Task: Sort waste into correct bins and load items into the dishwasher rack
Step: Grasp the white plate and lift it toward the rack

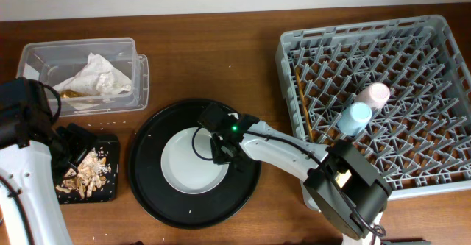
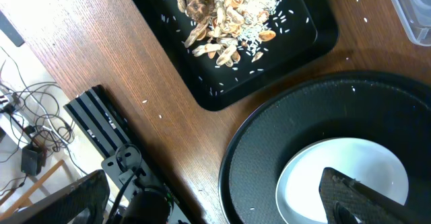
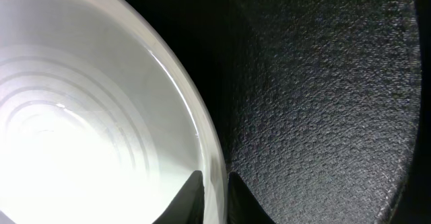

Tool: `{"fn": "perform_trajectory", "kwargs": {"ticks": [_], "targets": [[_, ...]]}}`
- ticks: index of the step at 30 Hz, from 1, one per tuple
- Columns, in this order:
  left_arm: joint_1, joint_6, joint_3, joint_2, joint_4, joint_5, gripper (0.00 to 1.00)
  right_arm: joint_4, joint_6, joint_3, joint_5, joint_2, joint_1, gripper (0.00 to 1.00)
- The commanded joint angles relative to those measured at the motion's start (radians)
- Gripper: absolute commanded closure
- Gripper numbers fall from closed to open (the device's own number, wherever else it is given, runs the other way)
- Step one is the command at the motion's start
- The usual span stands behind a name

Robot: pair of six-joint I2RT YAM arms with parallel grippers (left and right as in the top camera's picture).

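Overhead and wrist views of the table. The right gripper (image 3: 214,196) is clamped on the rim of the round grey-white plate (image 1: 184,164): in the right wrist view its two dark fingertips stand one on each side of the rim, and only those tips show, cut off by the lower edge. The plate lies in the large round black tray (image 1: 147,182); from overhead the right arm hides the plate's upper right edge. The left gripper (image 1: 77,143) hangs over the far left part of the shallow black tray (image 1: 110,190) with its jaws wide apart and nothing between them; most of that arm is cut off at the left edge. The food scraps (image 2: 225,22) lie heaped in the shallow black tray, mixed with small white grains. The crumpled white paper napkin (image 1: 99,76) sits in the clear plastic box (image 1: 29,54); beneath it a brown-gold piece, probably the snack wrapper (image 1: 70,93), is mostly covered. In the dishwasher rack (image 1: 287,46) the pink cup (image 1: 377,94) and light-blue cup (image 1: 358,118) stand touching among the pegs. A thin wooden line near the rack's left wall may be the chopsticks (image 1: 303,107), hard to make out. Part of the rack's near edge is hidden by the right arm.
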Motion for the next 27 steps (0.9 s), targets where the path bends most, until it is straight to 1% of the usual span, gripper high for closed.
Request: {"fn": "perform_trajectory", "kwargs": {"ticks": [1,5,7,9,11,14,18,19,22,24,27], "targets": [[0.006,-0.014,0.01,-0.01,-0.001,0.003,0.01,0.013,0.009,-0.016,0.019,0.016,0.006,0.85],[0.006,-0.014,0.01,-0.01,-0.001,0.003,0.01,0.036,0.042,-0.055,0.058,0.016,0.004,0.87],[0.006,-0.014,0.01,-0.01,-0.001,0.003,0.01,0.034,0.042,-0.051,0.058,0.013,0.004,0.95],[0.006,-0.014,0.01,-0.01,-0.001,0.003,0.01,0.017,0.042,-0.038,0.058,0.005,0.004,0.96],[0.006,-0.014,0.01,-0.01,-0.001,0.003,0.01,-0.025,0.036,-0.005,0.058,-0.012,0.004,0.96],[0.006,-0.014,0.01,-0.01,-0.001,0.003,0.01,-0.138,0.029,0.087,0.09,-0.068,-0.004,0.96],[0.006,-0.014,0.01,-0.01,-0.001,0.003,0.01,-0.377,0.029,0.254,0.283,-0.164,-0.06,0.96],[0.006,-0.014,0.01,-0.01,-0.001,0.003,0.01,-0.463,0.028,0.314,0.369,-0.193,-0.089,0.96],[0.006,-0.014,0.01,-0.01,-0.001,0.003,0.01,-0.626,0.027,0.452,0.554,-0.247,-0.178,0.96],[0.006,-0.014,0.01,-0.01,-0.001,0.003,0.01,-0.67,0.026,0.513,0.629,-0.273,-0.248,0.96],[0.006,-0.014,0.01,-0.01,-0.001,0.003,0.01,-0.66,0.027,0.529,0.731,-0.288,-0.343,0.96]]}}
